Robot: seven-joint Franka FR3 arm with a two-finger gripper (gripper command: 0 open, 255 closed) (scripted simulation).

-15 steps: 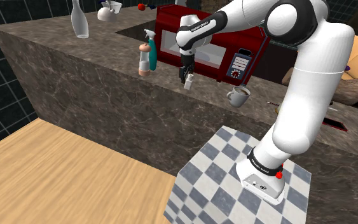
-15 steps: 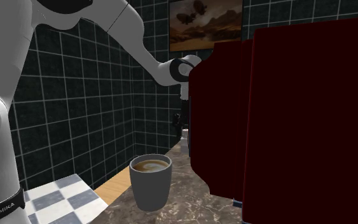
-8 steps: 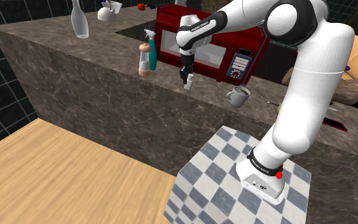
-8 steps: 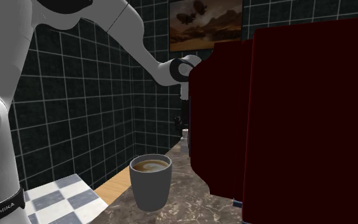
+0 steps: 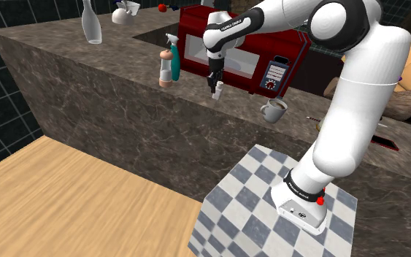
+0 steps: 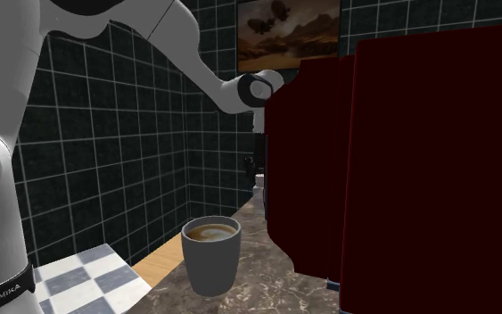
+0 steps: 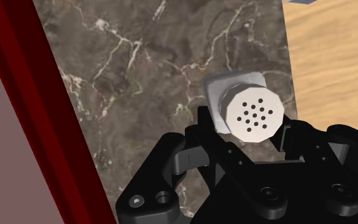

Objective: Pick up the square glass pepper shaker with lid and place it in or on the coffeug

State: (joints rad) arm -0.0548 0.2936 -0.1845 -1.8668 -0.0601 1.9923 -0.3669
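Observation:
The pepper shaker (image 7: 254, 114) is a small square pale body with a round perforated lid. It sits between the two black fingers (image 7: 210, 135) of my gripper (image 7: 250, 130), which is shut on it. In the shoulder view the gripper (image 5: 214, 82) holds the shaker (image 5: 216, 91) just above the dark marble counter, in front of the red microwave (image 5: 233, 51). The grey coffee mug (image 5: 274, 110) stands on the counter to the shoulder view's right of the shaker. In the second exterior view the mug (image 6: 211, 253) is close by and full of coffee, with the shaker (image 6: 259, 181) far behind.
A spray bottle (image 5: 168, 64) stands to the shoulder view's left of the shaker. A white vase (image 5: 90, 22) and a teapot (image 5: 125, 12) are at the far end. The counter's front edge (image 5: 145, 98) drops to a wooden floor (image 5: 65, 204). The microwave's side (image 6: 409, 161) fills the second exterior view's right.
The fingers have closed on the shaker. The arm has since risen a little and the shaker has come up off the counter with it.

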